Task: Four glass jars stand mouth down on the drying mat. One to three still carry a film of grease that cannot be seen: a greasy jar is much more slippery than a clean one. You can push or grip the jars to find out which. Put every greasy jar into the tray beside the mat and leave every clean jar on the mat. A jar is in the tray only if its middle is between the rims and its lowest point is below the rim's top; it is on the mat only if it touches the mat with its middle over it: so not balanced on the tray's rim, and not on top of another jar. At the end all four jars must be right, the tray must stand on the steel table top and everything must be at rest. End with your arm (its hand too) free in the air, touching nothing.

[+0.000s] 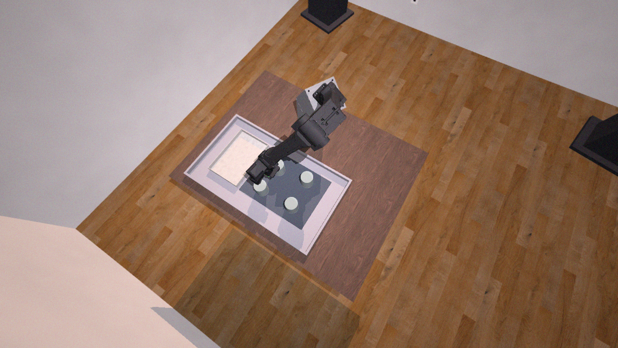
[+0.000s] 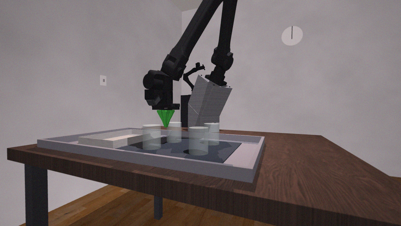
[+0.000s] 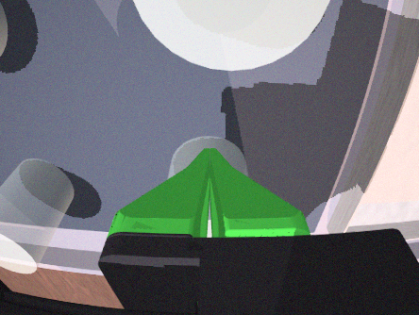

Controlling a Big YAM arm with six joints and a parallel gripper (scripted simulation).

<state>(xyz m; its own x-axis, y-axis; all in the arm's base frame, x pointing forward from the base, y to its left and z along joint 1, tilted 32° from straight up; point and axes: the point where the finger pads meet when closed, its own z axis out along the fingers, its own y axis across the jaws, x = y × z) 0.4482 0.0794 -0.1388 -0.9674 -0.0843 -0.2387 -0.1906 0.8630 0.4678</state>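
Observation:
Four clear glass jars stand mouth down on the dark mat [image 1: 281, 192] [image 2: 221, 153] [image 3: 125, 111]: front-left [image 1: 260, 186] [image 2: 151, 136] [image 3: 232, 5], back-left [image 1: 281, 166] [image 2: 174, 132] [image 3: 189, 157], back-right [image 1: 306, 177] [image 2: 211, 133] [image 3: 34, 199] and front-right [image 1: 291, 203] [image 2: 198, 140]. My gripper [image 1: 260, 172] [image 2: 166, 125] [image 3: 209, 158] has green fingers, is shut and holds nothing. Its tips hang at about jar-top height, beside the back-left jar on its tray side, between that jar and the front-left one. The pale tray [image 1: 235, 157] [image 2: 98, 141] [image 3: 402, 168] beside the mat holds no jar.
Mat and tray lie inside the rimmed steel table top [image 1: 311, 233] [image 2: 241, 157], which sits on a brown wooden table [image 1: 380, 181] [image 2: 294, 168]. The arm's grey base [image 2: 207, 104] stands behind the jars. The arm reaches over the back-left jar in the overhead view.

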